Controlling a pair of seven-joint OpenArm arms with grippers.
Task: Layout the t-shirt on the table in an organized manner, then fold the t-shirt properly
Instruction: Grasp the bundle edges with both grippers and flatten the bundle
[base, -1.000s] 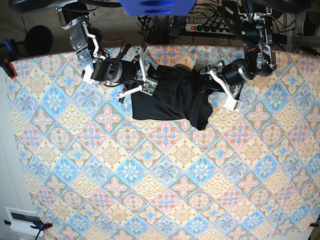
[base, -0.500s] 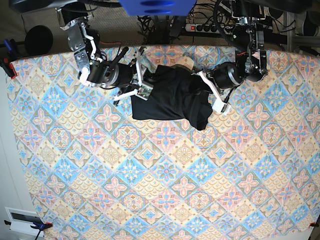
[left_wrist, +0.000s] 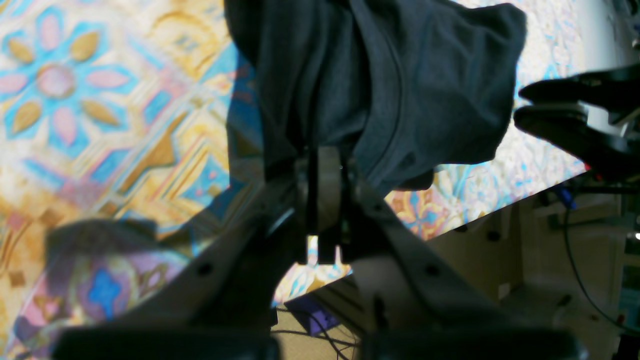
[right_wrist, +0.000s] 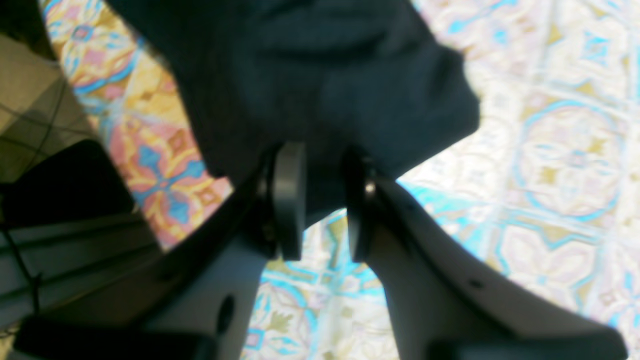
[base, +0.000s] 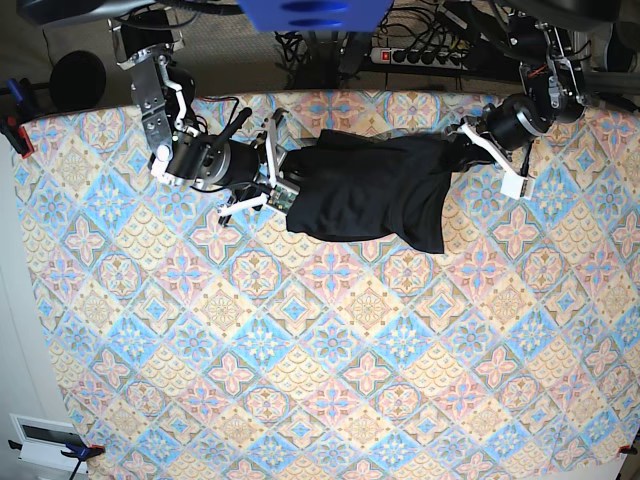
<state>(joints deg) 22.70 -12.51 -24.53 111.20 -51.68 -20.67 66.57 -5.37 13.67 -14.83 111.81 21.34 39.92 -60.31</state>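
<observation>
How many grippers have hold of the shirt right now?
1: the left gripper pinches the t-shirt at its edge nearest the far table rim, the right gripper is part open over its opposite end.

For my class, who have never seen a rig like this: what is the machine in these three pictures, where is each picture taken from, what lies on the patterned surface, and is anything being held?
It is a robot with two arms. One picture looks down from above; the other two come from cameras on the wrists. A black t-shirt lies bunched near the far edge of the table, which has a tile-patterned cloth. The left gripper is shut on one end of the shirt. The right gripper is part open over the opposite edge, not holding it. The shirt is not yet laid out flat.
</observation>
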